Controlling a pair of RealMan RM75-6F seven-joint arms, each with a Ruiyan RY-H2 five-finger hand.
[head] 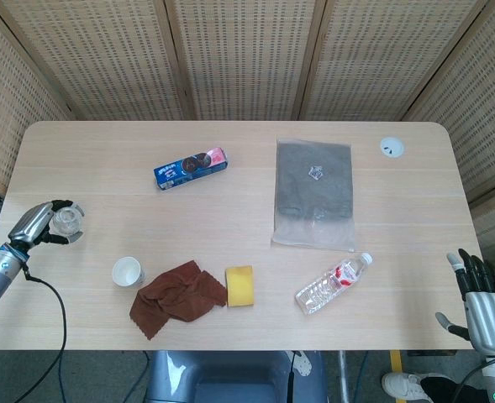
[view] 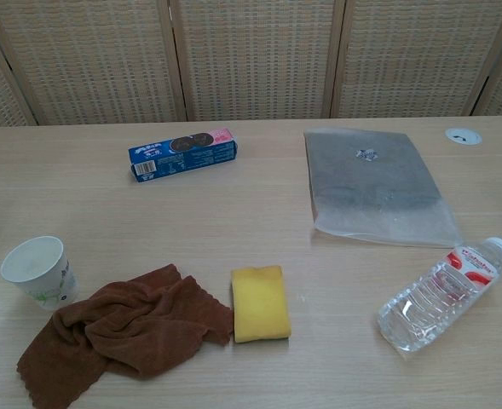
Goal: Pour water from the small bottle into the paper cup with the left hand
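Observation:
At the table's left edge, my left hand (head: pixel 37 225) grips a small clear bottle (head: pixel 67 220), seen from above. The white paper cup (head: pixel 127 271) (view: pixel 37 271) stands upright on the table to the right of that hand and nearer the front edge. It touches the brown cloth. My right hand (head: pixel 482 304) hangs over the table's right front corner with its fingers spread and nothing in it. Neither hand shows clearly in the chest view.
A larger clear water bottle (head: pixel 333 283) (view: pixel 442 294) lies on its side at the front right. A brown cloth (head: pixel 178 296), a yellow sponge (head: pixel 239 286), a blue cookie box (head: pixel 191 168) and a bagged grey cloth (head: pixel 314 191) lie on the table. A white disc (head: pixel 391 148) sits at the far right.

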